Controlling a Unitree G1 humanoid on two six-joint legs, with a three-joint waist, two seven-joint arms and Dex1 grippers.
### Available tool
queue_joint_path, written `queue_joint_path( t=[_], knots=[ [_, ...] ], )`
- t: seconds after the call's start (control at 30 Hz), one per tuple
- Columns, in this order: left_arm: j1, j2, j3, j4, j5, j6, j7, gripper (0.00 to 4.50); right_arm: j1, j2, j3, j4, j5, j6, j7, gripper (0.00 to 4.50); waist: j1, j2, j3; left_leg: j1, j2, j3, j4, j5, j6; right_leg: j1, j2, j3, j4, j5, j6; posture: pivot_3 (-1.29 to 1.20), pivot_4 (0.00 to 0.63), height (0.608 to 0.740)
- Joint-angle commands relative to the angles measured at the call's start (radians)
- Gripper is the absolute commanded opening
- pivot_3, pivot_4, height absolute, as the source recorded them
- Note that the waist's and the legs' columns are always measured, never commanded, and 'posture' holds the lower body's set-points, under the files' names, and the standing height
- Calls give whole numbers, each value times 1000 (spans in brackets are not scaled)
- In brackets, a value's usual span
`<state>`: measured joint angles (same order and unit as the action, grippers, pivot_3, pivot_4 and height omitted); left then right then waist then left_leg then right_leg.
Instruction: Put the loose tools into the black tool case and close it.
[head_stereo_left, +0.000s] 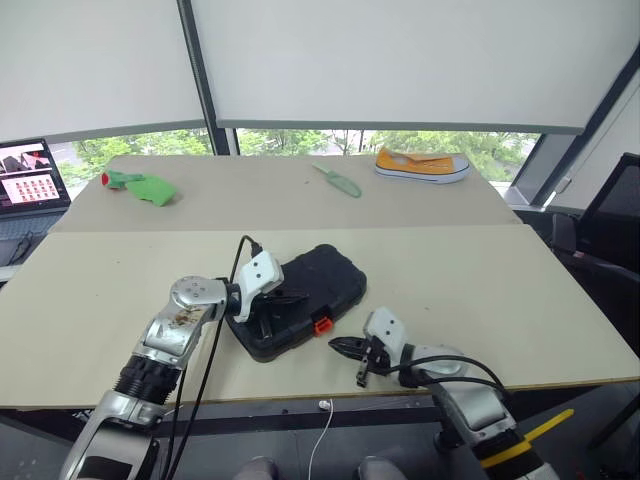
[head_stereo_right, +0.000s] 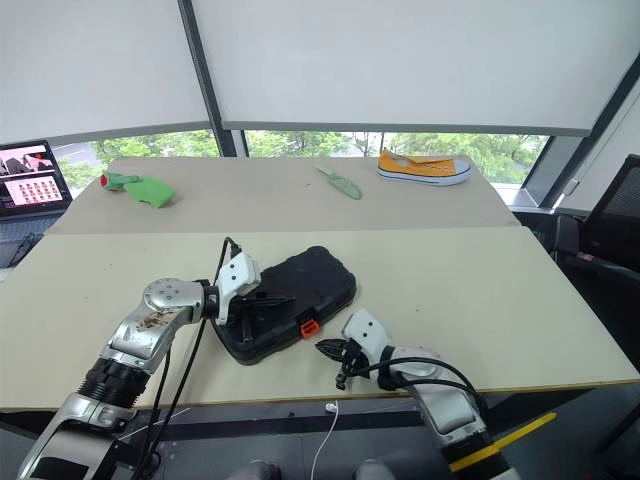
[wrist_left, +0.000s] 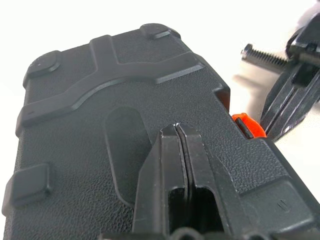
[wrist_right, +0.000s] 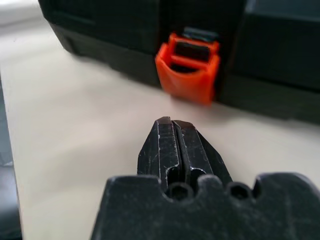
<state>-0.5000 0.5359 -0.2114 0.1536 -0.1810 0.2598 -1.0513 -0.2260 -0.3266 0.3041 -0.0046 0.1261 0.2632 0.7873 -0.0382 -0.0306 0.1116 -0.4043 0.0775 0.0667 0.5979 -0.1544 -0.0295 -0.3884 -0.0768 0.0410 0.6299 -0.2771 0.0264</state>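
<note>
nearest the camera, the right gripper (head_stereo_left: 345, 347) hovers low over the beige table (head_stereo_left: 480, 290) with its two black fingers pressed together, empty, just short of the small orange latch (wrist_right: 188, 65). the black moulded-plastic tool case (head_stereo_left: 300, 297) lies lid-down-shut near the table's front edge, its long axis running diagonally from near-left to far-right, latch side facing the robot. the left gripper (wrist_left: 177, 131), likewise pinched closed and holding nothing, rests on the textured lid. the latch looks flipped out, unfastened; a closed fingertip pushing it off-centre could slide the case instead of snapping it, unless the left gripper bears down.
</note>
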Motion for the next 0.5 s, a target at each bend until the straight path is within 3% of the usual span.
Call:
queue_joint_path(
  t=[0.03, 0.23, 0.5],
  knots=[
    [56, 4, -65, 88, 62, 45, 1, 70, -44, 52, 22, 88, -40, -36, -49, 0, -3, -2, -1, 0, 0, 0, -1, 0, 0, 0, 0, 0, 0, 0, 0, 0, 150, 740],
    [52, 6, -67, 90, 60, 46, 0, 70, -79, 103, 5, 188, -81, -139, -94, 0, -9, -6, 0, 6, 1, -7, -6, 0, 0, 0, 0, 0, -2, 0, -1, 0, 150, 740],
    [50, 3, -65, 92, 58, 49, -1, 70, -50, 174, -41, 104, 80, -217, 51, 0, -10, -7, 4, 8, 5, -9, -7, -1, -1, -1, 0, -2, -3, 3, -5, 0, 150, 740]
  ],
)
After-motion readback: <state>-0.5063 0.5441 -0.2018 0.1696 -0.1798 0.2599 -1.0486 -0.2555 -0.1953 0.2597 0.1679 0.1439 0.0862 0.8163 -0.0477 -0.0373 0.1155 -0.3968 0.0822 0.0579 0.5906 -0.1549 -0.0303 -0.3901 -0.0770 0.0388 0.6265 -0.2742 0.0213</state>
